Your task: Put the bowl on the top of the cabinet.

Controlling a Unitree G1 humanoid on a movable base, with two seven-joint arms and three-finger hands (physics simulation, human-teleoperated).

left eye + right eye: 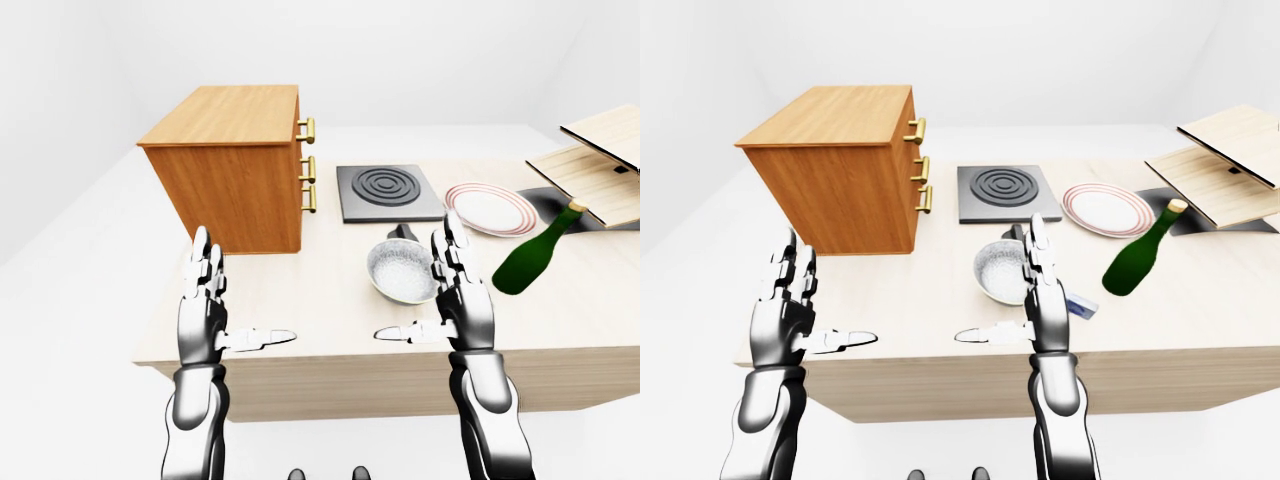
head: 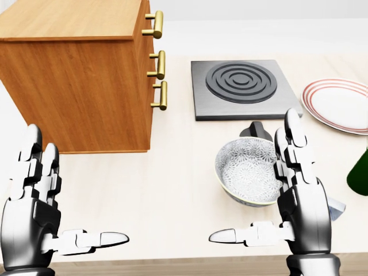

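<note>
the patterned bowl sat on the wooden table, just below the black hotplate and right of the wooden cabinet. both hands were spread and empty: the left hand well apart from the bowl, the right hand overlapping its right rim. a green bottle stood upright beside the striped plate.

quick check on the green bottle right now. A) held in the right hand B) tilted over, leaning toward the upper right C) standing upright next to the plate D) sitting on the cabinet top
C: in the right-eye view the green bottle stands upright, cork end up, below the striped plate, and the open right hand is not on it.
</note>
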